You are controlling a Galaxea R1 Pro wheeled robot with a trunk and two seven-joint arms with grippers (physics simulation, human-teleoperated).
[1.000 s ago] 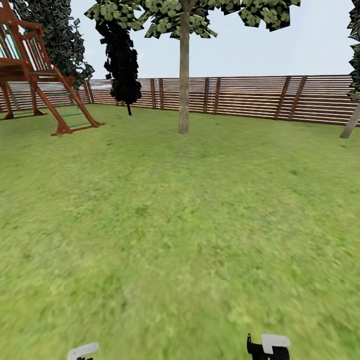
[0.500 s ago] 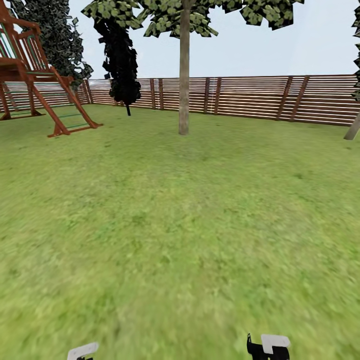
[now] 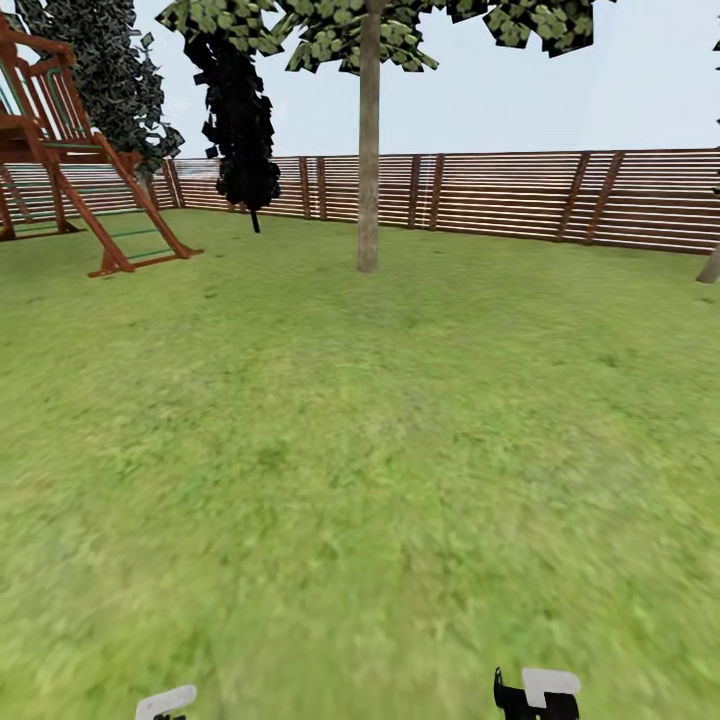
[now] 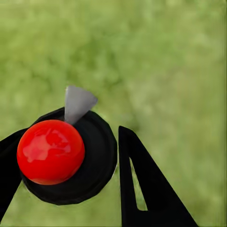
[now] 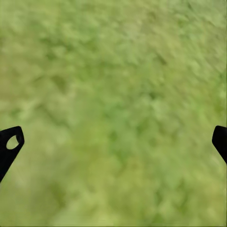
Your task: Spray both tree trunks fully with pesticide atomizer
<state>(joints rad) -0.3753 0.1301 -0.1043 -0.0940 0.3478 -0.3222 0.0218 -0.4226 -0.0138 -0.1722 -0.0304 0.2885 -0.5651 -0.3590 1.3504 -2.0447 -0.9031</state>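
Atomizer [image 4: 61, 156], red-capped, sits clamped between the left gripper's [image 4: 71, 189] fingers over grass; right gripper [image 5: 113, 142] spread wide, empty. Lawn [image 3: 360, 450] stretches ahead to the tree trunk [image 3: 368, 150], well apart, fence [image 3: 520, 195] behind. Spraying from here would likely fall short; a jolt while driving might loosen the atomizer

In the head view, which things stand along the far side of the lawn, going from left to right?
Wooden play frame → dark cone-shaped conifer → tree trunk → wooden fence → base of a leaning trunk.
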